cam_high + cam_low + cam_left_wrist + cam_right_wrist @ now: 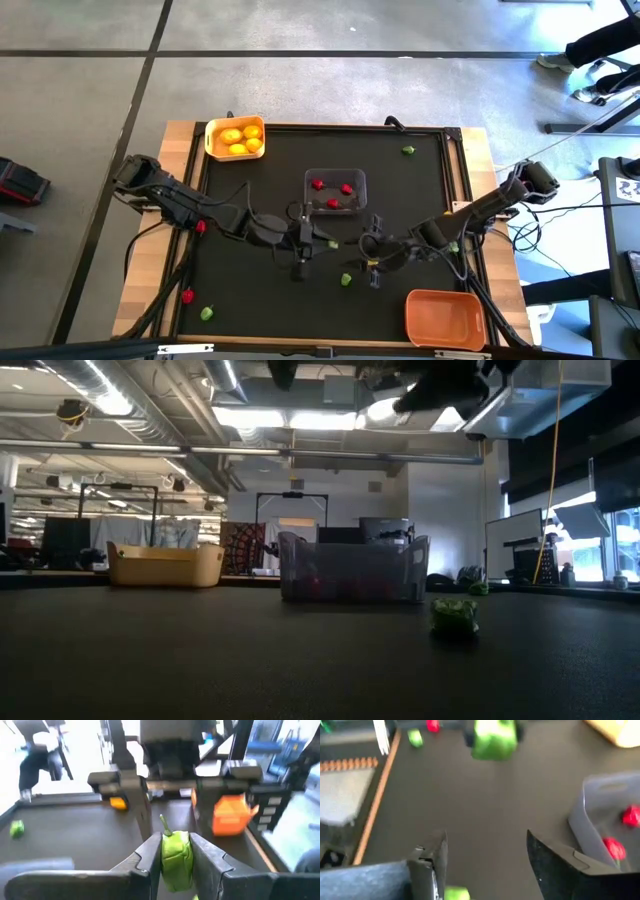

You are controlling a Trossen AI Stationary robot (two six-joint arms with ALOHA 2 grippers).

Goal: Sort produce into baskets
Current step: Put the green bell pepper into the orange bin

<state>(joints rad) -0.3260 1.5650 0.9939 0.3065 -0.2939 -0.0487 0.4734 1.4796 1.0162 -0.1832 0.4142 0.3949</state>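
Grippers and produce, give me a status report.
Left gripper shut on a green piece, mid-table. Right gripper open, empty, above another green piece. Clear basket holds reds; orange basket empty.

Open dark worktop [400, 190] along the far edge between the yellow basket [235, 138] at the far left corner and a lone green piece [408, 151] near the far right corner. Blocked at centre by the clear basket [336, 192], with both arms crowding just in front of it: left gripper [303, 250] clamped on a green pepper [175, 857], right gripper [373, 262] close beside, fingers spread, another green piece [346, 280] between and just near them. Orange basket [445, 317] filling the near right corner. Clear run along the near edge from centre toward the left, ending at a green piece [208, 313] and a red piece [187, 296] just inside the left edge
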